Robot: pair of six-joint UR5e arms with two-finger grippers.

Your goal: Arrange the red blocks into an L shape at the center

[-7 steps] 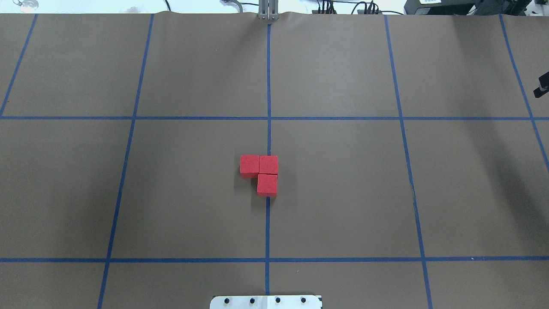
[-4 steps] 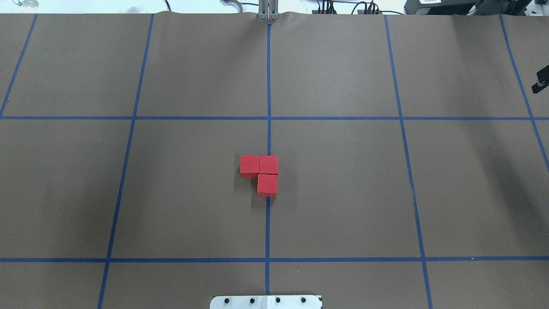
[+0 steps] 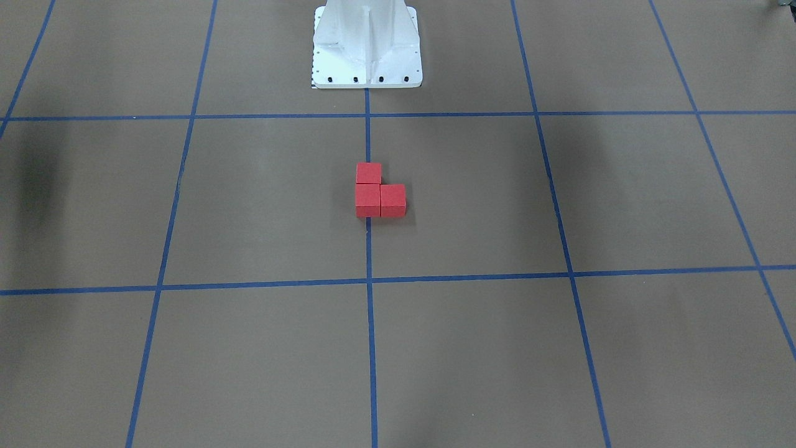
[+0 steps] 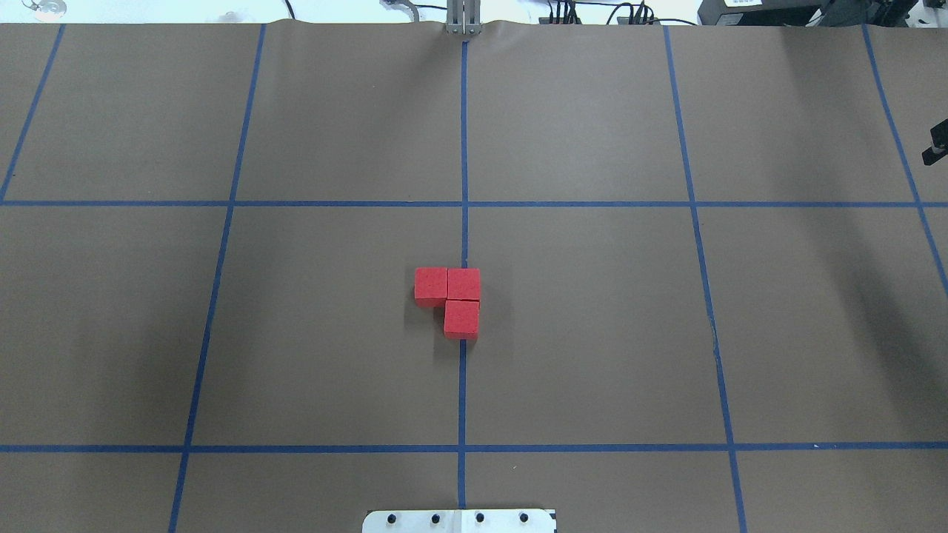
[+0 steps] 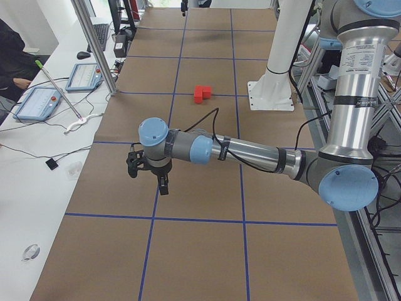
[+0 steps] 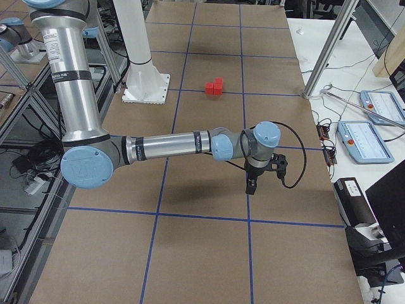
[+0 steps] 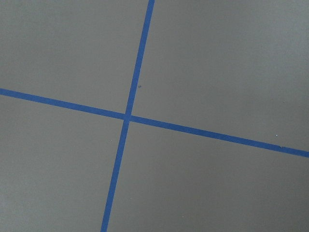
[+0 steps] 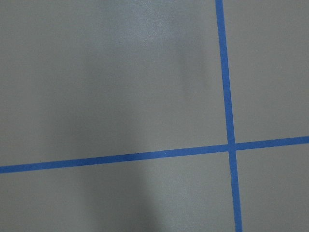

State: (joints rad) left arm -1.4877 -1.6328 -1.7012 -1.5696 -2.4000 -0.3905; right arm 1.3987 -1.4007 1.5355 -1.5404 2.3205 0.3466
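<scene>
Three red blocks lie touching in an L at the table's centre, on the middle blue line. In the overhead view they are the left block (image 4: 431, 285), the corner block (image 4: 464, 284) and the near block (image 4: 461, 320). The group also shows in the front-facing view (image 3: 379, 198), the left view (image 5: 202, 94) and the right view (image 6: 215, 87). My left gripper (image 5: 148, 177) hovers over the table far out on the left, away from the blocks. My right gripper (image 6: 264, 177) hovers far out on the right; only a black bit of it (image 4: 937, 144) reaches the overhead view. I cannot tell whether either is open or shut. Both wrist views show only brown paper and blue tape.
The white robot pedestal (image 3: 367, 50) stands at the table's near-robot edge, its base plate (image 4: 459, 520) at the bottom of the overhead view. Control tablets (image 5: 37, 103) (image 6: 373, 139) and metal posts (image 5: 94, 50) stand on the white bench beyond the brown mat.
The red blocks have not moved. The black bit of the right gripper at the overhead view's right edge has shifted slightly up and back down.
</scene>
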